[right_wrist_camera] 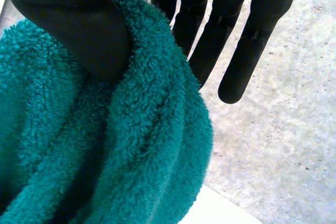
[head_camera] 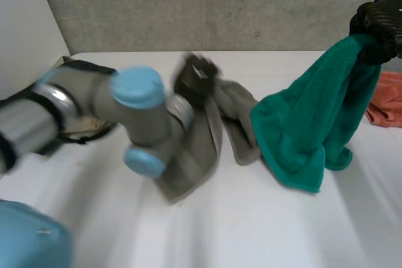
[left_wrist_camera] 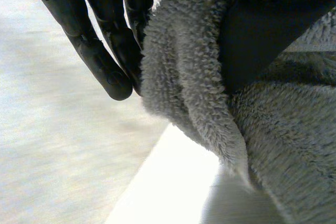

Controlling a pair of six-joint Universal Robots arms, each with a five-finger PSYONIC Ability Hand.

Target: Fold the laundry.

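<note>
A grey towel (head_camera: pixel 195 149) lies at the table's middle, one end lifted by my left hand (head_camera: pixel 196 75). In the left wrist view the thumb (left_wrist_camera: pixel 262 30) presses a fold of the grey towel (left_wrist_camera: pixel 199 87) against the fingers (left_wrist_camera: pixel 100 51), so that hand is shut on it. My right hand (head_camera: pixel 378 22) is high at the far right and holds a green towel (head_camera: pixel 314 123) that hangs down to the table. In the right wrist view the thumb (right_wrist_camera: pixel 79 30) pinches the green towel (right_wrist_camera: pixel 131 145) against the fingers (right_wrist_camera: pixel 236 40).
An orange cloth (head_camera: pixel 388 101) lies at the table's right edge behind the green towel. A dark garment (head_camera: pixel 81 133) lies at the left, partly behind my left arm (head_camera: pixel 94 111). A grey wall stands behind the white table (head_camera: pixel 251 218).
</note>
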